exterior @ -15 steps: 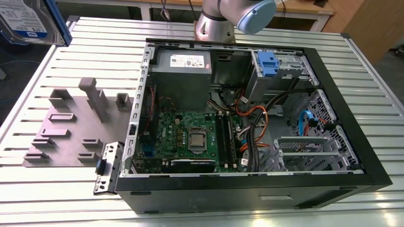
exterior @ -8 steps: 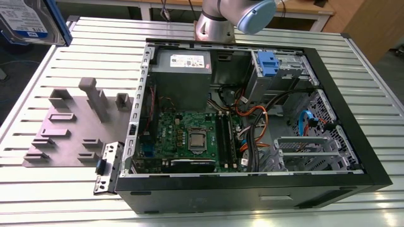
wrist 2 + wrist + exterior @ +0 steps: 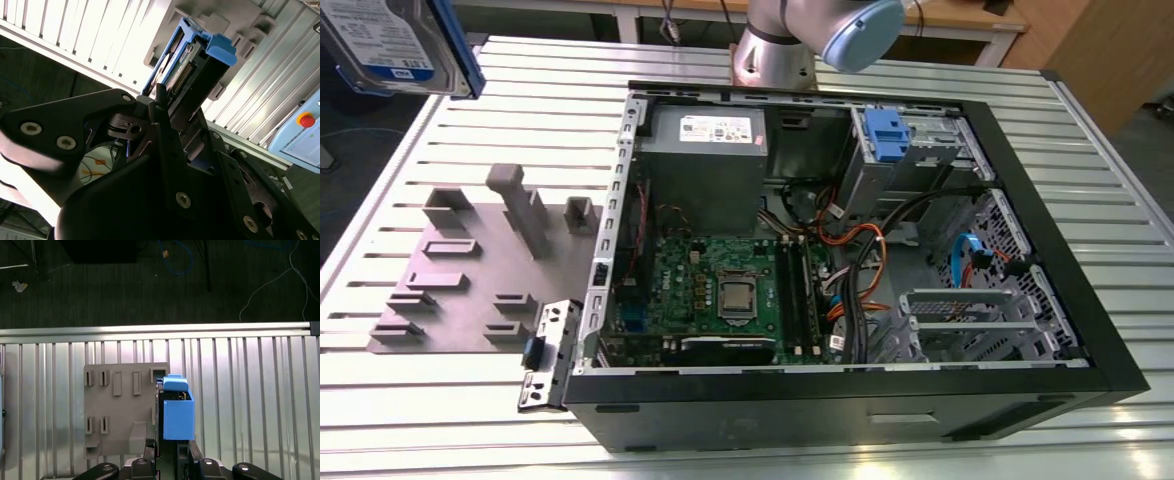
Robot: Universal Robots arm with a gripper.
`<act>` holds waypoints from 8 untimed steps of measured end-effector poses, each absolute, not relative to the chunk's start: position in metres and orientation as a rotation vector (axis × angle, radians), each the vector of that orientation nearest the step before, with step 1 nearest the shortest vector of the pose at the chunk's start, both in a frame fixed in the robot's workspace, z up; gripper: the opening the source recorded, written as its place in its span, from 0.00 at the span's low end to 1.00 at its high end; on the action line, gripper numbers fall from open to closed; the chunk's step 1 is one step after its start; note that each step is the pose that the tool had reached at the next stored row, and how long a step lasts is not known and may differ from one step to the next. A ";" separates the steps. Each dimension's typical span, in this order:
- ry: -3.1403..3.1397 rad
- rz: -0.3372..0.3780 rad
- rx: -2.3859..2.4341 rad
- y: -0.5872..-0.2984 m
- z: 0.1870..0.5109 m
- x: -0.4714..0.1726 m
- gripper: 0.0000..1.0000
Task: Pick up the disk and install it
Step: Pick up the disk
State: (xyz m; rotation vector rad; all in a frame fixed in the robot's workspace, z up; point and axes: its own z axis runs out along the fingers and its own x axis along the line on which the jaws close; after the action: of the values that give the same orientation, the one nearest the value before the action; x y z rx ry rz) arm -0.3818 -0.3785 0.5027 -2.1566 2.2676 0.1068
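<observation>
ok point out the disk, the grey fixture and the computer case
disk (image 3: 380,35): exterior view, its labelled face
grey fixture (image 3: 487,265): exterior view, flat base
computer case (image 3: 854,400): exterior view, black near wall

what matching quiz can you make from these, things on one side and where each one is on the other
Things:
1 disk
2 grey fixture plate
3 lone blue bracket

Places:
a flat on the slatted table
b inside the open computer case
c clamped in the hand

Pairs: 1-c, 2-a, 3-b
</observation>
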 end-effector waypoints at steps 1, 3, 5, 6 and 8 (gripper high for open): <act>2.268 0.107 -2.157 -0.378 0.503 -0.380 0.35; 2.268 0.107 -2.157 -0.378 0.503 -0.376 0.35; 2.268 0.107 -2.157 -0.379 0.503 -0.371 0.35; 2.268 0.107 -2.157 -0.378 0.503 -0.369 0.35; 2.268 0.107 -2.157 -0.378 0.503 -0.364 0.35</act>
State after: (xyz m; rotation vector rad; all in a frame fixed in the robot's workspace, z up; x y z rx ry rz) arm -0.3643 -0.3785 0.5025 -2.1566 2.2677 0.1068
